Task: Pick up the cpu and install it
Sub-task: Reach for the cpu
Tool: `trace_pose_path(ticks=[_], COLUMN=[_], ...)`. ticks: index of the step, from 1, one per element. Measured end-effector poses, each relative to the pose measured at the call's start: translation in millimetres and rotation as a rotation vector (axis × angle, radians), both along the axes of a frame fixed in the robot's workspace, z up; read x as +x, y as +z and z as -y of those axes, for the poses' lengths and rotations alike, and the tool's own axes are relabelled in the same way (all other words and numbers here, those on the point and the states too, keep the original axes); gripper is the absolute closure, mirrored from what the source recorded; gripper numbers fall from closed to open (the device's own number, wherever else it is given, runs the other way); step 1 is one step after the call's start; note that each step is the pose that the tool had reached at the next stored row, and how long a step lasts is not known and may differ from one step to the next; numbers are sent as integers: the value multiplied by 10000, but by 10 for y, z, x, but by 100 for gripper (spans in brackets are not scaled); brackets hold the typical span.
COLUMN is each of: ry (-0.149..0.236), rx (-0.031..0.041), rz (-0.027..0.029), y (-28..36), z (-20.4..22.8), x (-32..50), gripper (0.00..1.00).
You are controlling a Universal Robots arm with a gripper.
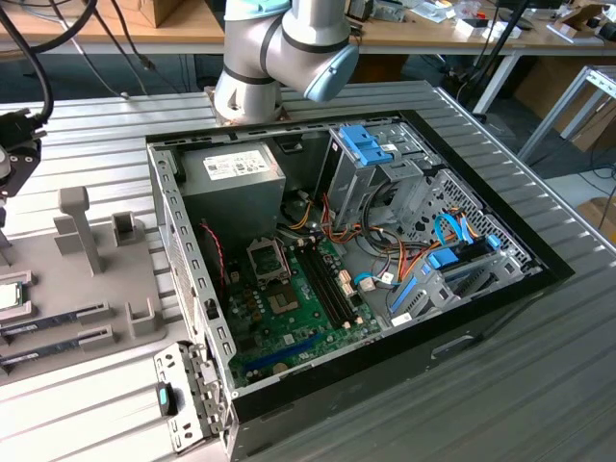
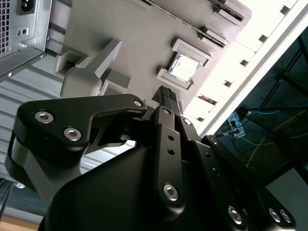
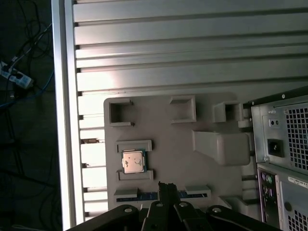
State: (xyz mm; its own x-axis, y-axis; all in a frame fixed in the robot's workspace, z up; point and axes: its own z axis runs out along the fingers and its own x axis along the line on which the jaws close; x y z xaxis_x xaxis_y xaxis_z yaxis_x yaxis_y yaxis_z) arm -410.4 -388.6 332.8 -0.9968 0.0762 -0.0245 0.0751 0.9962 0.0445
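Note:
The cpu (image 3: pixel 133 161) is a small silvery square chip lying flat between two low ledges of a grey holder plate (image 3: pixel 178 130). In the second wrist view the cpu (image 2: pixel 185 67) lies a short way beyond my black fingertips. My gripper (image 3: pixel 166 186) hovers above the plate beside the chip, its fingers pressed together with nothing between them. In the exterior view the gripper (image 1: pixel 12 178) hangs at the far left over the plate, and the cpu (image 1: pixel 8 295) sits at the picture's edge. The motherboard's socket (image 1: pixel 269 258) lies inside the open computer case.
The open computer case (image 1: pixel 385 385) lies on the ribbed metal table (image 1: pixel 539 385), on the exterior view's right of the plate. Upright grey posts (image 1: pixel 79 226) rise from the plate. Long memory sticks (image 1: pixel 53 318) rest in its slots. The table's edge (image 3: pixel 62 120) runs near the plate.

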Motion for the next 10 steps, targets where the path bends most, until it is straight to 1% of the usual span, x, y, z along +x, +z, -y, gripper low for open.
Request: trace_pose_path(ticks=[10], ry=[0], rx=[-1], rz=[0], y=[-60], z=[0], x=[-3], gripper=[89])
